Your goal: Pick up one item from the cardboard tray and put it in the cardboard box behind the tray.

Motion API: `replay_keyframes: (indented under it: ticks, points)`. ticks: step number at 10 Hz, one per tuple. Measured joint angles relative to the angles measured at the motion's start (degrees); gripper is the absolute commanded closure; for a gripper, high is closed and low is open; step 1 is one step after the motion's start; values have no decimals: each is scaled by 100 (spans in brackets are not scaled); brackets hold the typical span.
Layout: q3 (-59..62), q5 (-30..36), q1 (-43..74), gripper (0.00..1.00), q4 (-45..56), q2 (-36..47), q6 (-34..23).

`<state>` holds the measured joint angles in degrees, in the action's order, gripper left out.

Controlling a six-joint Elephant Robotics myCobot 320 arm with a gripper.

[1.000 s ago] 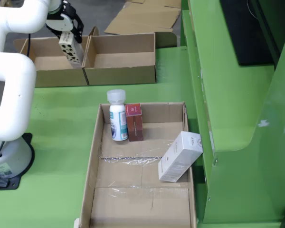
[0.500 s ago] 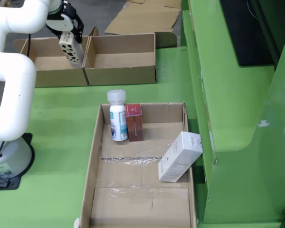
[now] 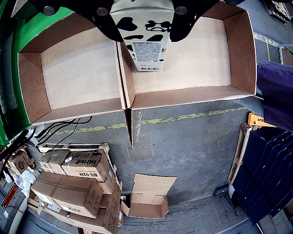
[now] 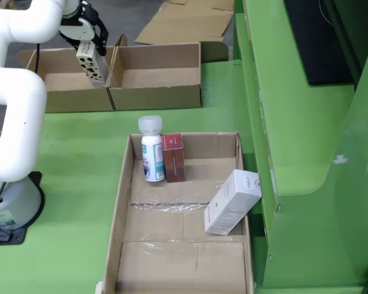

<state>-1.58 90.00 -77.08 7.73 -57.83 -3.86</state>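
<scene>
My gripper [image 3: 144,19] is shut on a white carton with black cow spots [image 3: 145,41] and holds it in the air. In the fixed view the gripper [image 4: 88,38] and carton [image 4: 92,66] hang over the left cardboard box [image 4: 58,82], close to the wall it shares with the right box [image 4: 159,78]. In the wrist view the carton hangs above the right-hand one of the two empty boxes [image 3: 78,68] [image 3: 200,53]. The cardboard tray [image 4: 172,257] in front holds a white bottle [image 4: 152,153], a red box [image 4: 173,158] and a tilted white box [image 4: 233,202].
The white arm and its base [image 4: 12,196] stand left of the tray. A green frame [image 4: 294,122] rises on the right. Below the table, the wrist view shows stacked cartons [image 3: 73,185], an open cardboard [image 3: 146,195] box and a person in purple [image 3: 283,92].
</scene>
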Motion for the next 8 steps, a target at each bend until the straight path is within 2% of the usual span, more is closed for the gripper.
replay_keyframes:
  ticks: [1,8]
  points:
    - [0,0,0,100,0,0,0]
    - [0,0,0,30,0,0,0]
